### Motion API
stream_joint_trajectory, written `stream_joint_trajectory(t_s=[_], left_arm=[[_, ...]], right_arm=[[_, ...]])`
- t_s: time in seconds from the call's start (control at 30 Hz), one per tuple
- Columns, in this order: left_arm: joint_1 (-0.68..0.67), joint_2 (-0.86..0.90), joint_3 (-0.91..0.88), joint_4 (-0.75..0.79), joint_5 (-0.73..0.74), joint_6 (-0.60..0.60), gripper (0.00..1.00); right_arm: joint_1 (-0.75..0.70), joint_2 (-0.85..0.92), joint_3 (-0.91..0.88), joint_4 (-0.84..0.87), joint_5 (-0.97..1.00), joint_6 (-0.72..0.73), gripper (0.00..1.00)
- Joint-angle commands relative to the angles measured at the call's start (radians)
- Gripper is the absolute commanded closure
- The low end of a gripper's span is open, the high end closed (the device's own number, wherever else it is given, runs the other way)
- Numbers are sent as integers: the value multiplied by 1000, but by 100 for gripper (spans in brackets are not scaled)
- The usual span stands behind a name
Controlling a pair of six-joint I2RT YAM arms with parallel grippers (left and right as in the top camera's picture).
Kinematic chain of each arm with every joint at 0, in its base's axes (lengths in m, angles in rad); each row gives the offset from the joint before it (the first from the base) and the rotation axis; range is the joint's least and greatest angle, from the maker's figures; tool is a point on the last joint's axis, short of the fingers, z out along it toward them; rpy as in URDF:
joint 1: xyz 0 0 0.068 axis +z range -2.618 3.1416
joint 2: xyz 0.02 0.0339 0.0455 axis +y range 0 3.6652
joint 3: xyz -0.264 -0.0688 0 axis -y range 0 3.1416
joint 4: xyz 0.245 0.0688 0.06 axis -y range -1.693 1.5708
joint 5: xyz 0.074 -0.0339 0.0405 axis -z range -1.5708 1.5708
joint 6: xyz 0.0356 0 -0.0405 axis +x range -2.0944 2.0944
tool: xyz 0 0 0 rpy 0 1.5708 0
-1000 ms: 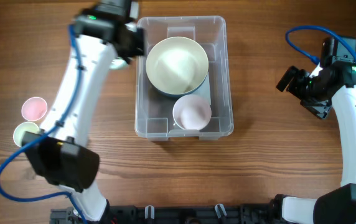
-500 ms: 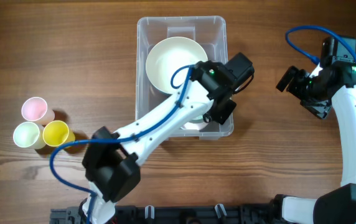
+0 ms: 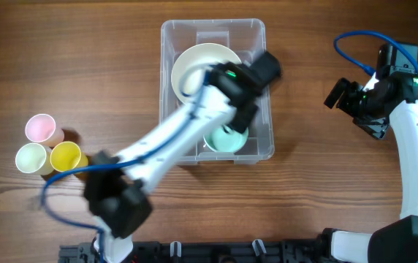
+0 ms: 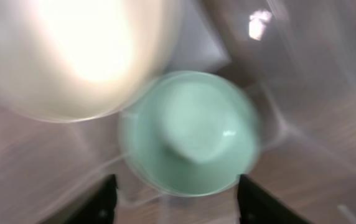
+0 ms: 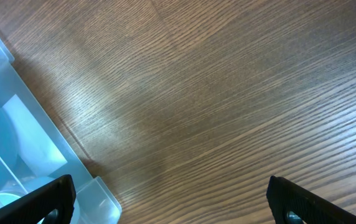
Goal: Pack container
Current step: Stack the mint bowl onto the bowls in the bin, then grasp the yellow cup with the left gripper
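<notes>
Directly beneath the left gripper (image 4: 177,200) lies the container (image 3: 213,25)

One camera looks straight down from high up at the whole wooden surface (image 3: 48,44), the left wrist camera looks from very close down into the container (image 3: 165,73), and the right wrist camera looks closely at the surface beside that container's corner.

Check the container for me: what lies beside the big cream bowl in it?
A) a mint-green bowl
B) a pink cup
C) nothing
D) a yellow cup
A: the left wrist view shows a mint-green bowl lying next to the cream bowl inside the container.
</notes>
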Motion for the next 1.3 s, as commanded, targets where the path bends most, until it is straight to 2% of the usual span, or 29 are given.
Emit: stream_joint_trajectory(t_s=[0.0, 0.1, 0.17, 0.23, 0.33, 0.4, 0.43, 0.53, 0.67, 0.7, 0.73, 0.77, 0.8, 0.87, 0.97, 1.07, 1.2, 1.27], left_arm=[[254, -232, 5, -27, -98, -70, 33], [574, -344, 5, -113, -94, -183, 33], [767, -375, -25, -149, -52, -185, 34], [936, -407, -146, -94, 49, -168, 34], [1050, -416, -342, -8, 138, -140, 33], [1059, -415, -498, 61, 135, -144, 32], [1059, -415, -623, 146, 136, -148, 32], [1059, -415, -809, 310, 135, -148, 28], [1061, -415, -869, 391, 81, -148, 25], [1061, -415, -869, 393, 82, -148, 29], [1061, -415, -869, 392, 82, -147, 44], [1061, -415, -869, 389, 82, -147, 65], [1061, -415, -869, 389, 82, -147, 78], [1061, -415, -869, 389, 82, -147, 92], [1060, -415, -868, 390, 84, -148, 96], [1030, -426, -802, 353, 184, -148, 96], [864, -476, -547, 178, 179, -171, 96], [697, -481, -337, 77, 137, -171, 96]], right_arm=[[2, 2, -6, 1, 2, -19, 0], [2, 2, -6, 3, 2, -19, 0], [2, 2, -6, 4, 2, -19, 0], [2, 2, -6, 4, 2, -19, 0], [2, 2, -6, 8, 2, -19, 0], [2, 2, -6, 10, 2, -18, 0], [2, 2, -6, 10, 2, -18, 0], [2, 2, -6, 9, 2, -17, 0], [2, 2, -6, 3, 2, -18, 0], [2, 2, -6, 3, 2, -18, 0], [2, 2, -6, 3, 2, -18, 0], [2, 2, -6, 3, 2, -18, 0], [2, 2, -6, 3, 2, -17, 0], [2, 2, -6, 3, 2, -18, 0], [2, 2, -6, 3, 2, -18, 0], [2, 2, -6, 3, 2, -18, 0], [2, 2, -6, 3, 2, -18, 0], [2, 2, -6, 3, 2, -18, 0]])
